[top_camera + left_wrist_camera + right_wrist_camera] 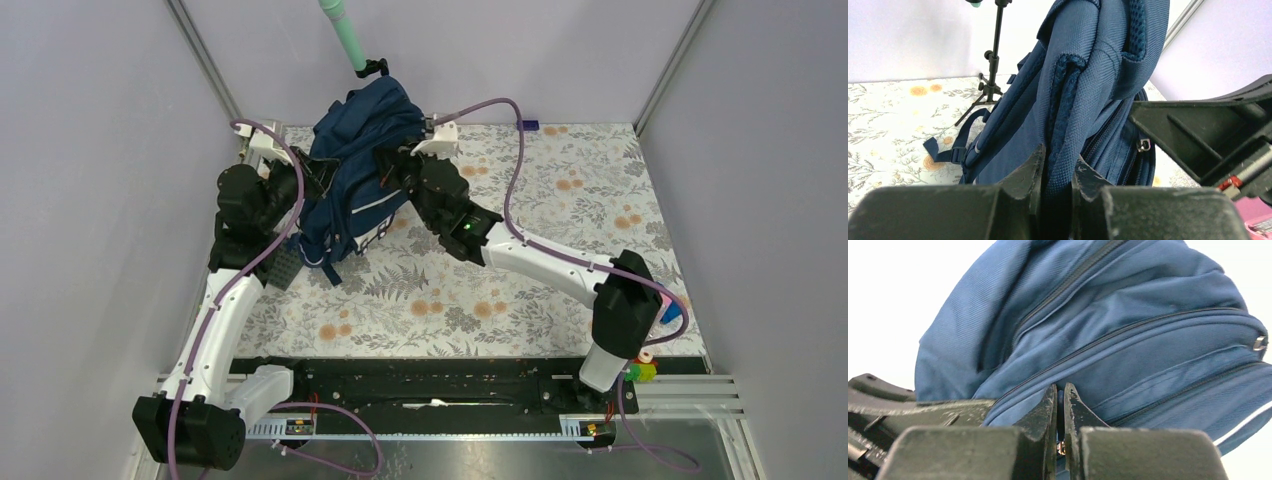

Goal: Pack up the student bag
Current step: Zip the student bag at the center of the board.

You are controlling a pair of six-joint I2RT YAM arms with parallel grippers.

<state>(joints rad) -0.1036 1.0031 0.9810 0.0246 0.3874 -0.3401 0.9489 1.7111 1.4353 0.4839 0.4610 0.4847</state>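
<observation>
Navy fabric dominated: 1 student bag [355,185] hung upright between 2 grippers over the left half of the floral table [520,290]. The left gripper [1058,175] had its jaws narrowly parted, clamped on a padded edge of the bag. The right gripper [1060,405] was almost fully closed, pinching something thin at 1 zip line on the bag's side.

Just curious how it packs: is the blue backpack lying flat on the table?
No, the student bag stands upright, its padded strap pinched by the left gripper and its zipped side by the right gripper.
</observation>
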